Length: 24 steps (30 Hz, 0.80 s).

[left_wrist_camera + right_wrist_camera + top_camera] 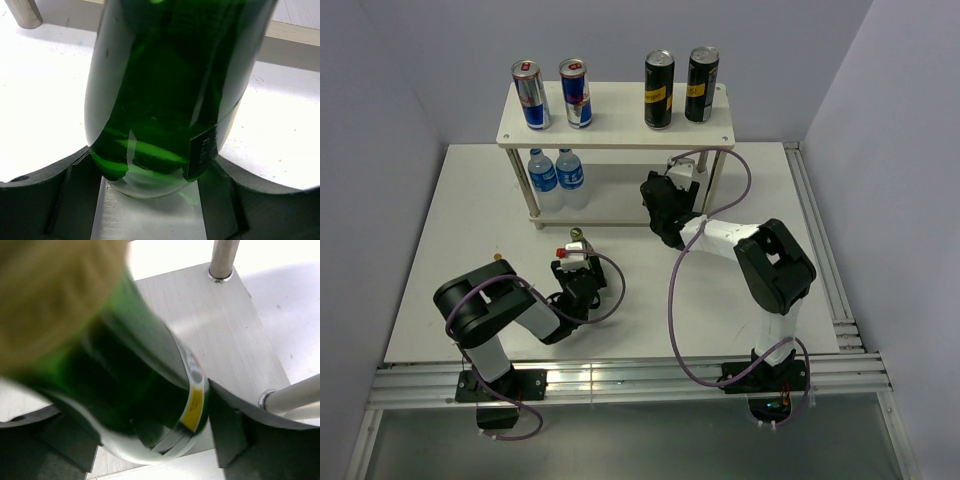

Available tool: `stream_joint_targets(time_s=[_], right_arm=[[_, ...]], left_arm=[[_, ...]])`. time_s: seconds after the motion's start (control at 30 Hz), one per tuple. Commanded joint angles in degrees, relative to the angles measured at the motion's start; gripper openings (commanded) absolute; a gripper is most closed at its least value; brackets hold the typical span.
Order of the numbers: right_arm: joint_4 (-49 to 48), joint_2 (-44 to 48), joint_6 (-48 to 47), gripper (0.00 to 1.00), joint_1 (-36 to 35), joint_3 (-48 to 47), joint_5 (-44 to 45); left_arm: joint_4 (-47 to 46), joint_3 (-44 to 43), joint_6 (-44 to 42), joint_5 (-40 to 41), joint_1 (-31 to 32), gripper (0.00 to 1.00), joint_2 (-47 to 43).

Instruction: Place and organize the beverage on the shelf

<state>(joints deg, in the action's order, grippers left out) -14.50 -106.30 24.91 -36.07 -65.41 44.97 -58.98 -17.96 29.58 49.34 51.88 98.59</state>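
Observation:
My left gripper (572,264) is shut on a green glass bottle (165,75) that stands upright on the table in front of the shelf (615,125); its cap (578,238) shows in the top view. My right gripper (665,205) reaches in under the top board and is opening around a second green bottle (135,390) with a yellow label strip, tilted over the lower board (220,325). Whether its base touches the board I cannot tell. On the top board stand two silver-and-blue cans (531,95) on the left and two black cans (659,90) on the right.
Two clear water bottles (555,175) stand on the lower board at the left. Metal legs (222,260) rise close to the right gripper. Grey walls close in the table at the back and sides; a rail runs along the right edge (820,250).

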Motion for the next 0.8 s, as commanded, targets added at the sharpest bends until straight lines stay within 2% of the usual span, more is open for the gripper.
stream_joint_targets(time_s=[0.0, 0.03, 0.07, 0.33, 0.77], right_arm=[[-4.0, 0.6, 2.2, 0.87, 0.7, -4.0, 2.7], [-4.0, 0.7, 2.3, 0.98, 0.8, -3.9, 2.6], [-3.8, 0.8, 2.3, 1.0, 0.7, -3.9, 2.8], [-1.8, 3.2, 3.0, 1.0, 0.7, -2.5, 3.3], [-0.1, 15.9, 4.8, 1.0, -5.5, 10.6, 2.5]], left_arm=[[-0.2, -0.8, 1.5, -1.4, 0.5, 0.0, 1.2], [0.0, -0.9, 1.6, -1.3, 0.6, 0.0, 1.2], [-0.1, -0.9, 1.6, -1.3, 0.7, 0.0, 1.1], [1.3, -1.0, 1.4, -0.5, 1.5, 0.0, 0.3], [4.2, -3.7, -1.2, 0.2, 2.1, 0.0, -1.6]])
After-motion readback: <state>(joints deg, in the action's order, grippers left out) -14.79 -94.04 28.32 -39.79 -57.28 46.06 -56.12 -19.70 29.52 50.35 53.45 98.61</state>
